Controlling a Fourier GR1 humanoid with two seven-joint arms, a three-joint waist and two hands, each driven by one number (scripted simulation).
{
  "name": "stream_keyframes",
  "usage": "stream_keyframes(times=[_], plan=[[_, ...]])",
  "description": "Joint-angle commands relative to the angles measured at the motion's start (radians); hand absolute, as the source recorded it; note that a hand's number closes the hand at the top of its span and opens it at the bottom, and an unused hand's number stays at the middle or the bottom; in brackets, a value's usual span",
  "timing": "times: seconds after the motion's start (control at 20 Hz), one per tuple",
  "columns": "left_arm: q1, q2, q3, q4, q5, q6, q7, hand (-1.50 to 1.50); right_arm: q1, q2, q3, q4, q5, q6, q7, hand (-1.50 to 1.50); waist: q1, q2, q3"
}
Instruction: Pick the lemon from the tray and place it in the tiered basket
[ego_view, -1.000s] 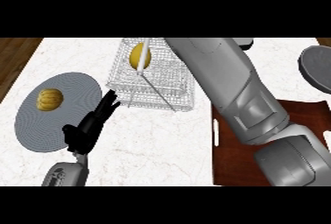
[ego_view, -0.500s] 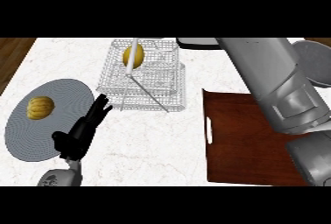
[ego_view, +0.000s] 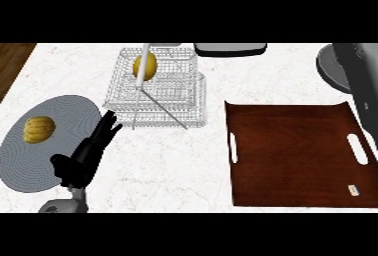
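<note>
The yellow lemon (ego_view: 145, 66) lies in the upper tier of the wire tiered basket (ego_view: 159, 100) at the back middle of the counter. To the right of the basket, the brown tray (ego_view: 295, 150) has nothing on it. My left hand (ego_view: 88, 152) rests open at the lower left with its fingers straight and pointing toward the basket; it stops short of it and holds nothing. Of my right arm only the grey forearm (ego_view: 360, 80) shows at the right edge. Its hand is outside the view.
A grey round plate (ego_view: 29, 160) at the left carries a small yellow-brown food item (ego_view: 38, 129), and my left hand overlaps its right rim. A dark flat object (ego_view: 229, 48) sits at the counter's far edge behind the basket.
My right arm has drawn back from over the basket and tray to the right edge. The lemon stays in the basket's upper tier. My left hand keeps its pose.
</note>
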Motion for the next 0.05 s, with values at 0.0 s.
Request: stream_keyframes(times=[0.0], plan=[[0.043,0.008,-0.004,-0.053,0.017,-0.023,0.000,0.00,0.174,-0.147,-0.049,-0.146,-0.071,0.165,-0.004,-1.50,0.006,0.002,-0.002]])
